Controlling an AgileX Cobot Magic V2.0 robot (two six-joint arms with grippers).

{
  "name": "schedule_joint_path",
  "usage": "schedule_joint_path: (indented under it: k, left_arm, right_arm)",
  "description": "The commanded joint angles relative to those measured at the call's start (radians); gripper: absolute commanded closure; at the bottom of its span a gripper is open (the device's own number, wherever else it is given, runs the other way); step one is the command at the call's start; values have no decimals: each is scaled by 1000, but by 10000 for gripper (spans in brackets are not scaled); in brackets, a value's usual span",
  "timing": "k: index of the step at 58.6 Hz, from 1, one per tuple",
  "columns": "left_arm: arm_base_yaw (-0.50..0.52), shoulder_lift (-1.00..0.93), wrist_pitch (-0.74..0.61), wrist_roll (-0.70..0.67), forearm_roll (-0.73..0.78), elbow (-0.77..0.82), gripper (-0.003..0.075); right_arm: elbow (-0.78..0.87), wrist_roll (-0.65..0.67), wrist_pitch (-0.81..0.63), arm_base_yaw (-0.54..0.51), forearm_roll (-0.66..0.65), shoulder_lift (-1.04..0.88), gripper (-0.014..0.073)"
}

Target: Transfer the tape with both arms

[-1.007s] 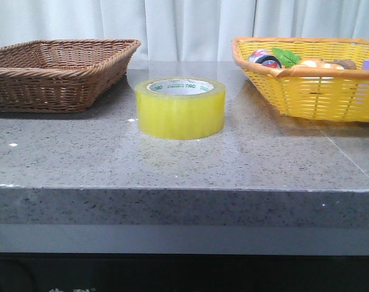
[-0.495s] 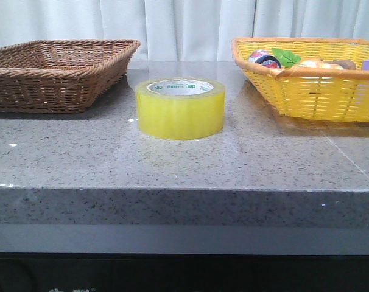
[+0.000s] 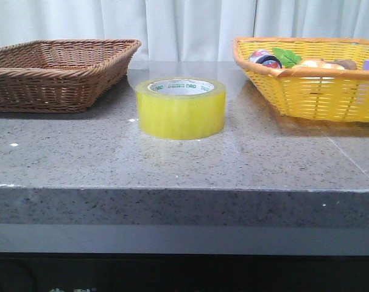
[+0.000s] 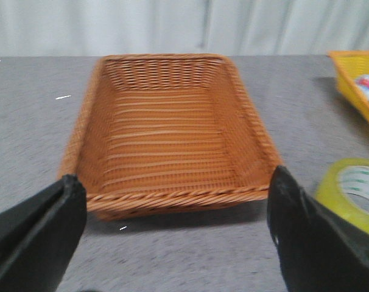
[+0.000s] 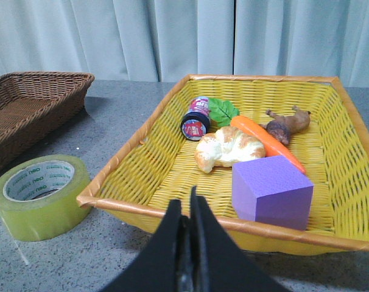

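The yellow tape roll lies flat on the grey stone table between the two baskets, its white core with green lettering facing up. It also shows in the left wrist view and in the right wrist view. My left gripper is open and empty, its black fingers wide apart in front of the brown basket. My right gripper is shut and empty, in front of the yellow basket's near rim. Neither arm shows in the front view.
A brown wicker basket stands empty at the back left. A yellow basket at the back right holds a purple block, a bread piece, a carrot, a small round tin and a green leaf. The table's front edge is near.
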Motion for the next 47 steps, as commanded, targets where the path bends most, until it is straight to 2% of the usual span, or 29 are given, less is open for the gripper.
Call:
schedule_joint_path:
  k: [1, 12, 22, 30, 47]
  left_arm:
    - [-86, 71, -29, 11, -6, -114, 134]
    - [-293, 287, 118, -30, -14, -311, 134]
    - [-407, 486, 242, -57, -17, -494, 134]
    - [-437, 633, 322, -77, -28, -617, 134]
    - [-435, 880, 447, -77, -81, -814, 134]
  right_arm:
    - [-26, -10, -87, -4, 6, 4, 662]
    - [-26, -10, -83, -4, 6, 4, 662]
    - [-26, -10, -83, -4, 6, 4, 662]
    - [-26, -10, -83, -4, 6, 4, 662]
    - [-26, -10, -78, -4, 6, 4, 662]
